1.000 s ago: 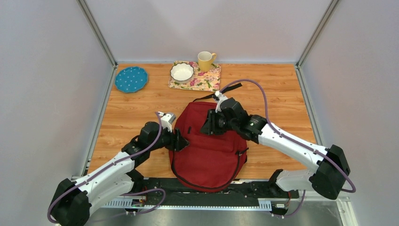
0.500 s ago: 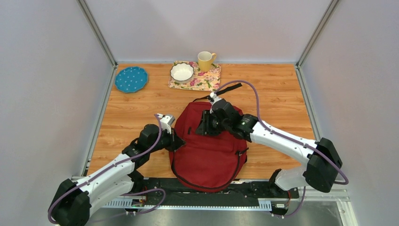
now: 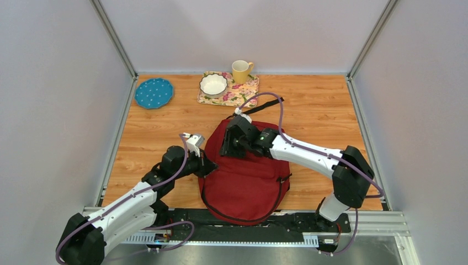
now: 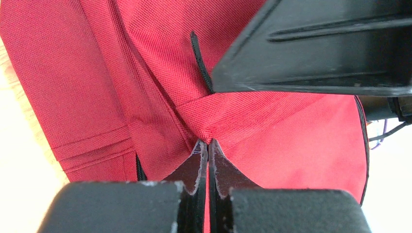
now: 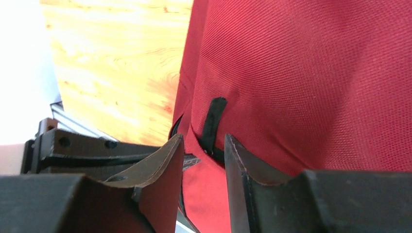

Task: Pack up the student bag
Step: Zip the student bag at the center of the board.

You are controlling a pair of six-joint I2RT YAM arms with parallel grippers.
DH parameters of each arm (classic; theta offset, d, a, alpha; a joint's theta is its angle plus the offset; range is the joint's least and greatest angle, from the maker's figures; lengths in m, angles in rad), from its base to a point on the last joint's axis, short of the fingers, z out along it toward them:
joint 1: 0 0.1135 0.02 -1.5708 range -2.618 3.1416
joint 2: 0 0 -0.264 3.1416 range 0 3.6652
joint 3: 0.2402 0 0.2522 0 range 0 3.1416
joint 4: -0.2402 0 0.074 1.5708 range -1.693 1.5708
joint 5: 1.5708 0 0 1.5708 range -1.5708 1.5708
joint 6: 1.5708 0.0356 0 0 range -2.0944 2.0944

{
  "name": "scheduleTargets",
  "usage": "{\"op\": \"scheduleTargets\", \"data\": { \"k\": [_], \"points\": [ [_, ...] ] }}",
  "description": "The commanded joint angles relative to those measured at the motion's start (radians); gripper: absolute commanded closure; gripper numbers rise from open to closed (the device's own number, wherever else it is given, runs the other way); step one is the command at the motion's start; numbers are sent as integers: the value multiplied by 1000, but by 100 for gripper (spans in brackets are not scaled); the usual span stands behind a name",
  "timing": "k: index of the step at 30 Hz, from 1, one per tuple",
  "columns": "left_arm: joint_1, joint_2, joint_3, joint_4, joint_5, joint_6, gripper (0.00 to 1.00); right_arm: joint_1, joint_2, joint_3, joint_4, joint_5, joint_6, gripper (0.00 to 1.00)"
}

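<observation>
The student bag (image 3: 245,179) is a dark red fabric backpack lying flat in the middle of the table, black zippers along its edges. My left gripper (image 3: 213,164) is at the bag's left edge. In the left wrist view it (image 4: 208,142) is shut on a puckered fold of the red fabric (image 4: 272,126). My right gripper (image 3: 225,149) hovers low over the bag's upper left part, just beyond the left one. Its jaws (image 5: 204,143) are open, with a black zipper pull (image 5: 214,121) just ahead of the gap between the fingertips.
A blue dotted plate (image 3: 154,93) lies at the far left. A floral mat (image 3: 245,97) at the back holds a white bowl (image 3: 213,84) and a yellow mug (image 3: 240,70). A black strap (image 3: 266,106) trails from the bag's top. Metal rails border the table.
My left gripper has closed on the bag's fabric at its left edge. My right arm has swung left across the bag's top, ending close to the left gripper.
</observation>
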State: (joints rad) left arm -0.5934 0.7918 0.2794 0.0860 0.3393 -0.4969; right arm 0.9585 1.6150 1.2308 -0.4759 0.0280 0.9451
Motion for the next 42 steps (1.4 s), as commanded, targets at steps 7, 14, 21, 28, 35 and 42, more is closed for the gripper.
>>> {"op": "scheduleTargets", "data": {
  "k": [7,14,21,28,35,42],
  "points": [
    [3,-32,0,93,63,-6,100,16,94,122,-95,216,83,60],
    [3,-25,0,104,81,-6,100,25,154,168,-107,207,50,62],
    [3,-19,0,104,75,-5,100,45,174,187,-98,190,27,64],
    [3,-23,0,100,76,-5,100,57,197,202,-121,223,11,80],
    [3,-34,4,89,69,-3,100,59,181,196,-135,259,-14,100],
    [3,-23,0,96,43,-25,54,72,-7,20,51,268,-48,100]
  ]
}}
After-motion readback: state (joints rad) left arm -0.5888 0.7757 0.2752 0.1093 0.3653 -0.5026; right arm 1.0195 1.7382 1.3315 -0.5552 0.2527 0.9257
